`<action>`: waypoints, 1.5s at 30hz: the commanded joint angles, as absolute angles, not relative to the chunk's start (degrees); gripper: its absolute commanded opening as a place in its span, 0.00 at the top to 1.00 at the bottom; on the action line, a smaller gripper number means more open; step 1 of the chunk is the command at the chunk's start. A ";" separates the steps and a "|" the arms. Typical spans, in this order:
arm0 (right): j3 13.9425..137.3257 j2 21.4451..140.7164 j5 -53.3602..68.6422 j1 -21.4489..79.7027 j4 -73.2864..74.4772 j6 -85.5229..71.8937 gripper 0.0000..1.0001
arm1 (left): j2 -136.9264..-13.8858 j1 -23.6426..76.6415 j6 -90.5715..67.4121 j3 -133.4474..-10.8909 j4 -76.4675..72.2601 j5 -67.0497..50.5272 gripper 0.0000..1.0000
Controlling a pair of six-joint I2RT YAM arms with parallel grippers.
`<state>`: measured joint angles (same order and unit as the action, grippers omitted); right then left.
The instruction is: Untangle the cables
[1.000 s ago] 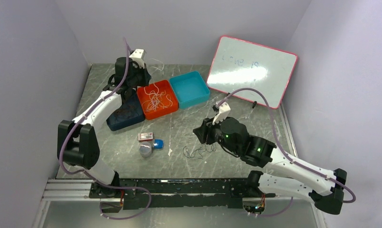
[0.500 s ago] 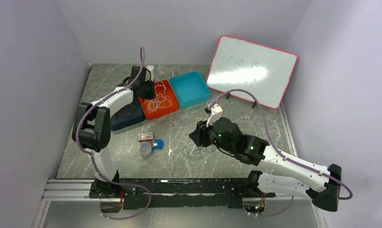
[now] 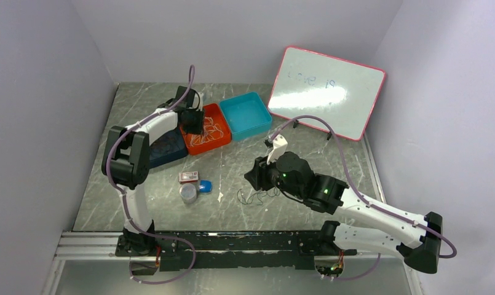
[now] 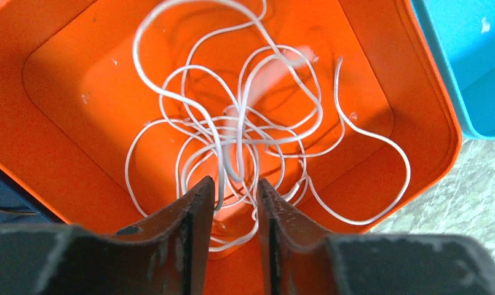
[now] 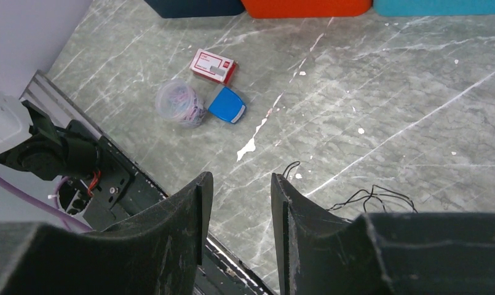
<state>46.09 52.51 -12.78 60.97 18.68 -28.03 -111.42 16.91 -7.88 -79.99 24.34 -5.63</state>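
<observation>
A tangle of white cables [image 4: 245,123] lies in the orange tray [image 4: 79,80], also seen from above as white cables [image 3: 211,130] in the orange tray [image 3: 198,146]. My left gripper [image 4: 234,181] hangs low over this heap, open by a narrow gap, with a few white strands showing in the gap. From the top view the left gripper [image 3: 194,123] sits over the tray's left side. A thin black cable [image 3: 257,196] lies in loose loops on the table. My right gripper [image 5: 240,175] hovers open and empty just behind that black cable [image 5: 371,196].
A teal tray [image 3: 248,115] stands right of the orange one and a dark blue tray [image 3: 165,147] left of it. A whiteboard [image 3: 328,92] leans at the back right. A red-white box [image 5: 213,66], a clear cup [image 5: 179,102] and a blue item [image 5: 227,104] lie mid-table.
The left arm swung from the back left corner down over the orange tray, and its jaws have parted. The right gripper dipped slightly left toward the black cable.
</observation>
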 commanded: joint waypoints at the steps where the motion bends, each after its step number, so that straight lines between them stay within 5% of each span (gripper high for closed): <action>1: 46.86 51.57 -13.08 61.17 18.93 -27.86 0.56 | -109.11 17.49 -7.08 -82.40 26.95 -4.85 0.58; 9: 47.06 51.72 -15.75 61.22 20.15 -28.01 0.50 | -102.04 17.48 -6.96 -82.88 28.29 -3.25 0.30; 18: 49.46 55.04 -17.27 61.18 26.61 -29.08 0.44 | -91.96 17.49 -7.76 -79.93 27.92 -2.17 0.27; 28: 46.59 57.36 -17.66 61.08 29.17 -35.95 0.44 | -69.45 17.49 -12.19 -61.34 19.05 -3.15 0.24; 32: 43.58 58.18 -18.05 61.02 26.20 -41.00 0.44 | -64.17 17.47 -12.78 -58.15 19.62 -5.18 0.01; 45: 40.04 65.75 -23.77 61.12 22.64 -67.36 0.44 | -53.28 17.40 -14.50 -53.66 22.66 -0.52 0.01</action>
<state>38.54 62.54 -20.95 60.97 22.33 -56.51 -55.66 17.10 -13.54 -54.22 22.20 -2.96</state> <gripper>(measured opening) 0.556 0.993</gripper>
